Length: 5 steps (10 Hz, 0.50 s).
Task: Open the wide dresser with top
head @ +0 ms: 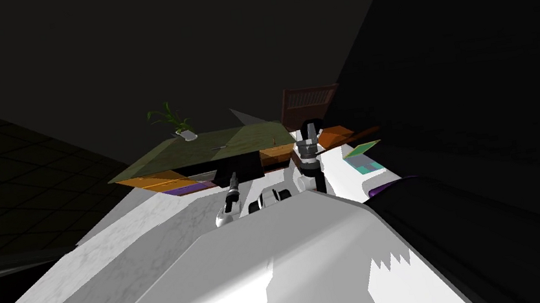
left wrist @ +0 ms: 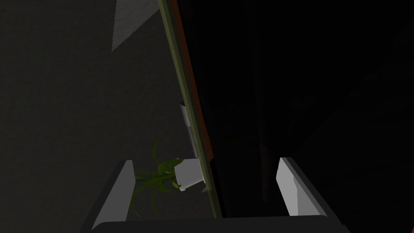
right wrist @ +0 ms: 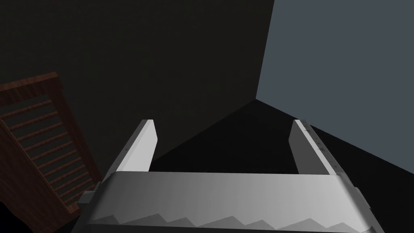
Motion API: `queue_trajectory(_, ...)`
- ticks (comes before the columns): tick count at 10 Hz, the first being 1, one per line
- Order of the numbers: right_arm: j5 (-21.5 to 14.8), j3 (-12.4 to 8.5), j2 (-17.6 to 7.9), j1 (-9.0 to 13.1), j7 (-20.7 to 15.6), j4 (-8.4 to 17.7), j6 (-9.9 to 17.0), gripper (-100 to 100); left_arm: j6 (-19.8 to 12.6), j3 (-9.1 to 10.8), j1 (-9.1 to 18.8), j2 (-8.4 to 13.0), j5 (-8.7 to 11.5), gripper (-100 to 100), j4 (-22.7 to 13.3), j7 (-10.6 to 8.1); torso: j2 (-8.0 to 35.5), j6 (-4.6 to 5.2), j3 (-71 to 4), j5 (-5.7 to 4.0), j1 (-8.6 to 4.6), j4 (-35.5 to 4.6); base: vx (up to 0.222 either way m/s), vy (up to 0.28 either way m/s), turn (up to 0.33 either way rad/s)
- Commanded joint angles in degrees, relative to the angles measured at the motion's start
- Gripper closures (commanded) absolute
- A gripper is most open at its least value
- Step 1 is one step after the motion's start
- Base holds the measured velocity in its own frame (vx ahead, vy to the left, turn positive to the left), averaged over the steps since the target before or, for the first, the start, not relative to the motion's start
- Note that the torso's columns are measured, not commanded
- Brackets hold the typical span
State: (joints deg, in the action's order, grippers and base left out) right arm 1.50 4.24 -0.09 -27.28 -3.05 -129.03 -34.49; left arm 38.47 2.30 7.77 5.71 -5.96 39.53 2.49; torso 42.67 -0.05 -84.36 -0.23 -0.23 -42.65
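The wide dresser, olive-topped with orange drawer fronts, stands ahead, a potted plant on top. The left gripper (fingers spread, holding nothing) faces its top edge; the right gripper hangs raised, likewise spread and empty.

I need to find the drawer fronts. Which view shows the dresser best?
The head view: the dresser shows its olive top and orange drawer fronts. The left wrist view catches its top edge-on. The right wrist view faces a slatted frame and walls.
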Motion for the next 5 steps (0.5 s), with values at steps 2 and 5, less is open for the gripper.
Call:
queue_trajectory(2, 0.0, 0.0, 0.0, 0.0, 0.0, 0.0, 0.0, 0, -0.2, -0.02, -0.3, 0.0, 0.0, 0, -0.3, -0.01, -0.2, 0.04, -0.1, 0.10, 0.10, 0.2, 0.000, 0.000, 0.000)
queue_trajectory(5, 0.0, 0.0, 0.0, 0.0, 0.0, 0.0, 0.0, 0, -0.4, -0.03, -0.4, -0.1, 0.0, 0, -0.4, -0.02, -0.3, 0.05, -0.2, 0.19, 0.19, 0.3, 0.000, 0.000, 0.000)
